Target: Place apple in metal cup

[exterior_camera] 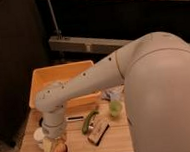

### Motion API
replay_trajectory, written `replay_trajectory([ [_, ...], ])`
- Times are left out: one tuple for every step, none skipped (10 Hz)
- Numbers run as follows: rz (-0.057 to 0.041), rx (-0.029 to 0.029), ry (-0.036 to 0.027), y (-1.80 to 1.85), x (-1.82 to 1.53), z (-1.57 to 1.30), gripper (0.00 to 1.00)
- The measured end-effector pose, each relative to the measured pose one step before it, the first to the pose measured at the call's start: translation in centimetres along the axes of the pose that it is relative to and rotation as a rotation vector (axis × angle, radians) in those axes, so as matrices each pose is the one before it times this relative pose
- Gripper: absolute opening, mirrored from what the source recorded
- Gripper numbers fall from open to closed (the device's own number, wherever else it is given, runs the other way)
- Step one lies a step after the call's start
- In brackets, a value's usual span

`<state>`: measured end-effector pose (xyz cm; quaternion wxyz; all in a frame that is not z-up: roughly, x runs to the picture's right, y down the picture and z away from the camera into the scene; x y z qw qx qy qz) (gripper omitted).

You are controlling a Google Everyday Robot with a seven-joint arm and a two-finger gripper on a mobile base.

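Camera view of a small wooden table [114,139], left to right. At the left front corner, a white squat jar [39,135] sits just to the left of the gripper [55,146], which hangs tilted from the white arm [79,89] over that corner. The gripper is largely hidden by its own wrist; whether it is spread or pinching cannot be told. Directly beneath it lies the small round yellow-orange apple [58,151] with a reddish blush; whether it touches the gripper's underside or lies clear of it cannot be told. The silvery metal cup appears to be under or right around the apple, but it is hidden, so it cannot be said whether the fruit already sits inside it. The coming move therefore turns on a vertical relation: apple below gripper, cup presumably below apple. To the gripper's right lie a long green vegetable [89,121], a flat brown packet [99,132] and a pale green translucent cup [115,109]; behind it stands an orange plastic bin [48,77].
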<state>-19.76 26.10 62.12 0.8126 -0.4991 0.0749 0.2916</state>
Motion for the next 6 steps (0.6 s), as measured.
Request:
replay_trajectory([
  [-0.00204,-0.00045,-0.00164,0.098,-0.248,-0.102,0.8],
  [-0.00101,-0.00258,0.00741,0.073,-0.113,-0.08,0.8],
  [0.00141,-0.00352,0.01158,0.005,-0.195,-0.163,0.8],
  [0.0055,0.0011,0.0121,0.035,-0.269,-0.179,0.8],
  [0.03431,-0.00066,0.00898,-0.01,-0.304,-0.297,0.8],
  [0.05364,-0.00755,-0.00301,-0.547,-0.364,-0.549,0.8],
])
